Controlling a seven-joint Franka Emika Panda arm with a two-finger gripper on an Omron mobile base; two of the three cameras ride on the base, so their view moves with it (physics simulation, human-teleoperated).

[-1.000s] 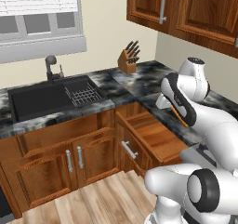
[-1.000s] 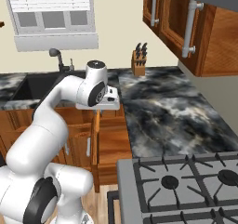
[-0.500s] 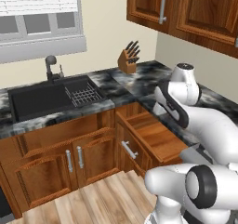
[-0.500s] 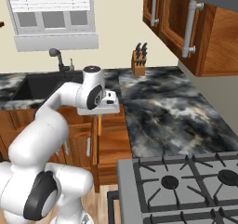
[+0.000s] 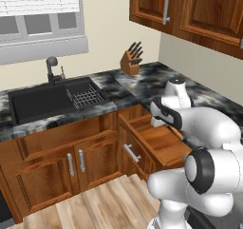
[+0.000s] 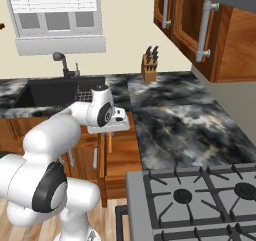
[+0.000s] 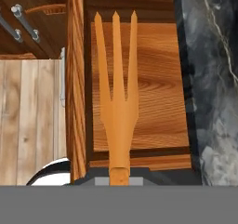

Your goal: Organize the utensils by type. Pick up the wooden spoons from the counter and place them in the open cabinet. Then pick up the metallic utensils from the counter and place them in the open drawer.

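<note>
The arm is bent forward and down, with the gripper (image 6: pixel 111 131) hung over the open drawer (image 5: pixel 161 140) beside the counter (image 6: pixel 175 120). The fingers are closed tightly on the handle of a wooden fork (image 7: pixel 117 102), whose three tines are pointed out over the drawer's wood bottom.

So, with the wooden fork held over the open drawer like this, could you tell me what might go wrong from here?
1. The gripper holds the wooden fork above the open drawer; released here, it would likely land with the metal utensils' spot, not the cabinet.
2. The hold is just below the fork's head, so the handle could swing or slip.
3. The drawer wall and counter edge sit close beside the fork; a sideways move might clip them.
</note>
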